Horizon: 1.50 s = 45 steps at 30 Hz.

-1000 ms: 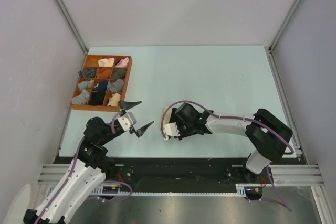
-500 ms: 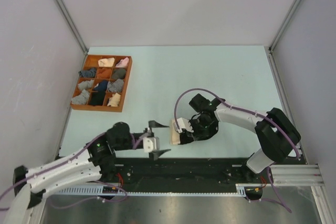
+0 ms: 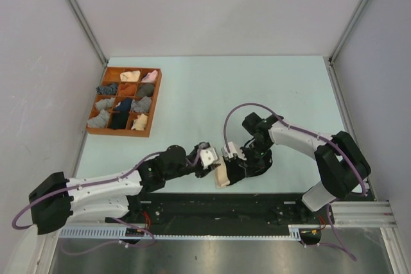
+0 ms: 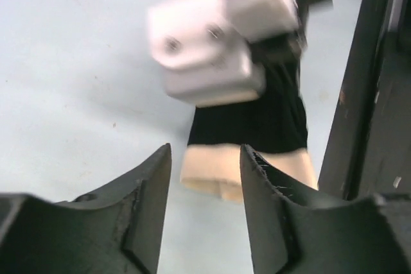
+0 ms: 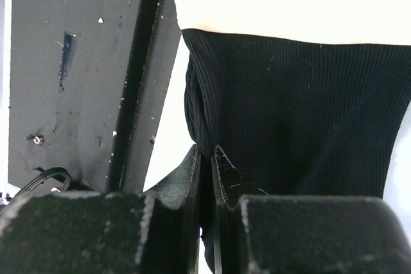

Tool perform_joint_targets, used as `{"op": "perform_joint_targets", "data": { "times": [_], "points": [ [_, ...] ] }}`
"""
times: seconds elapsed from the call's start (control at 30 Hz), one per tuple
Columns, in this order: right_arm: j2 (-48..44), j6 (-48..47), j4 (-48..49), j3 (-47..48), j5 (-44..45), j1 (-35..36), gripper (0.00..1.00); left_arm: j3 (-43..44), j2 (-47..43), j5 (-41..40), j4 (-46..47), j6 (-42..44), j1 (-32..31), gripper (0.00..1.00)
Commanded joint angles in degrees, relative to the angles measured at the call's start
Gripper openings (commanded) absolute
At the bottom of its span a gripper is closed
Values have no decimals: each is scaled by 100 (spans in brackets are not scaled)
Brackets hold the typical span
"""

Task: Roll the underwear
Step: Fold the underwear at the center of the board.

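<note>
Left arm [image 3: 106,188] stretched low, left fingers [image 4: 138,203] parted, right arm [image 3: 295,137] bent inward (right fingers [image 5: 174,192] pinched together)

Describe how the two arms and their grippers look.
The left arm and right arm have white links, black joints and a looping purple cable. The left gripper and right gripper each carry two black, wedge-shaped fingers mounted on a white block.

underwear [image 3: 222,176] at table [image 3: 270,88] near edge, tray [image 3: 119,132] back left, well apart
</note>
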Motion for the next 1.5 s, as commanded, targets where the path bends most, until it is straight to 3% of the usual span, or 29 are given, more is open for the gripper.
{"op": "perform_joint_targets", "data": {
  "times": [0.0, 0.07, 0.1, 0.2, 0.4, 0.6, 0.7, 1.1, 1.23, 1.3, 1.47],
  "points": [
    [-138, -216, -166, 170, -308, -50, 10, -136, 224, 292, 1521, -1501, 187, 47],
    [-121, -207, -131, 170, -308, -50, 10, -66, 496, 477, 1663, -1975, 196, 38],
    [-121, -198, -122, 170, -308, -41, 10, -22, 845, 547, 1803, -2100, 196, 27],
    [-94, -172, -96, 170, -316, -59, 10, 93, 1479, 741, 2049, -2496, 196, 14],
    [-199, -154, -122, 170, -352, -208, 10, 154, 2351, 365, 1903, -3058, 275, 0],
    [-279, 161, 71, 179, -448, -515, 9, 259, 2536, -32, 1052, -3815, 495, 0],
    [-235, 407, 247, 249, -457, -603, 9, 453, 2694, 134, 672, -3894, 504, 0],
    [765, 1665, 765, 829, -141, -999, 7, 208, 2766, 91, 696, -4640, 697, 1],
    [1083, 1744, 783, 891, 26, -1008, 8, -47, 1943, -269, 785, -4913, 838, 11],
    [1197, 1788, 783, 917, 61, -999, 8, -65, 1563, -592, 618, -4896, 864, 23],
    [1364, 1902, 827, 996, 184, -973, 8, -153, 324, -701, 415, -4326, 873, 42]
  ]
}}
